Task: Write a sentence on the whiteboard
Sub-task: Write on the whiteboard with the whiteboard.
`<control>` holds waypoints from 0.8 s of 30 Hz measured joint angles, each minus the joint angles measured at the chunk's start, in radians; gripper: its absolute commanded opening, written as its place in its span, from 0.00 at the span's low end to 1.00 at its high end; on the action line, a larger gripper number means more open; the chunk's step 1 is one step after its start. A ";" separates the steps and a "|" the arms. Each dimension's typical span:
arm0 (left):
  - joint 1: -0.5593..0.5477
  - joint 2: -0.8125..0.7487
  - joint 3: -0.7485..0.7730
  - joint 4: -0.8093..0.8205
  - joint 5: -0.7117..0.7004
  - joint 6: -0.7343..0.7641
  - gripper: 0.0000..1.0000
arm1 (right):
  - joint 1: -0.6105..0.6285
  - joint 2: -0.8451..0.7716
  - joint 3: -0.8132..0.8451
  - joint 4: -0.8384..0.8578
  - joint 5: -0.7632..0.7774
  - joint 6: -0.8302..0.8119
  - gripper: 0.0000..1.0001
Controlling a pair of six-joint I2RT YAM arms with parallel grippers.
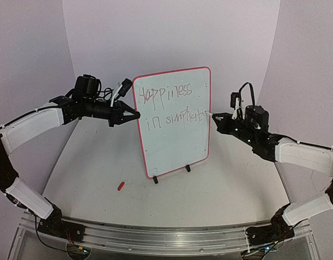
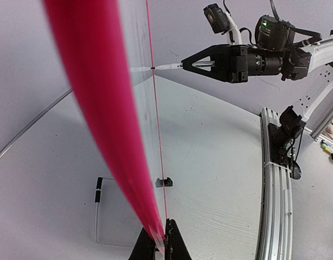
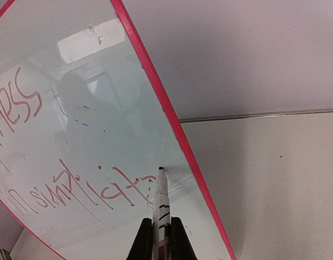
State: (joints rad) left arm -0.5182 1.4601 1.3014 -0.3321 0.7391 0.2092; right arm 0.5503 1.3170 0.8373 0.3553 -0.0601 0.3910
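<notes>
Counting what is on the table [image 1: 96, 162]: one whiteboard [image 1: 174, 149], two written lines, one marker [image 1: 211, 114], one small red cap [image 1: 121, 186], two black clips [image 1: 155, 179] at the board's foot, and two arms, each with one gripper. The whiteboard stands nearly upright at the middle of the table, red-rimmed, leaning slightly back; the sentence [image 1: 166, 93] fills its upper half, the top line reading "happiness" with reddish first letters, the lower line beginning "in simplicit" and running to the right rim. The cap lies apart from the board, in front of its lower left corner.

The left arm climbs from its base at the near left, elbow pushed out to the left, forearm level and pointing right; the left gripper [image 1: 136, 115] meets the board's left edge at about the height of the writing; from its wrist camera the red rim [image 2: 101, 108] runs down between the two black fingers [image 2: 174, 246], which are clamped on it.

The right arm mirrors it, elbow out to the right, forearm reaching left and slightly upward; the right gripper [image 3: 161, 238] is pinched narrow around the marker's white barrel, and the dark tip [image 3: 160, 170] touches the board at the end of the lower line, just inside the right rim.
</notes>
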 measured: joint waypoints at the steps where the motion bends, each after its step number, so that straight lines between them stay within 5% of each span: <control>1: 0.000 0.000 0.000 0.000 0.000 0.000 0.00 | 0.000 0.000 -0.004 0.003 0.000 0.003 0.00; 24: -0.002 0.000 0.000 0.000 0.001 0.000 0.00 | 0.025 0.022 -0.117 0.019 -0.083 0.081 0.00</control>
State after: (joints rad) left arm -0.5202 1.4601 1.3014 -0.3321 0.7399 0.2096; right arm 0.5751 1.3388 0.7208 0.3748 -0.1429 0.4717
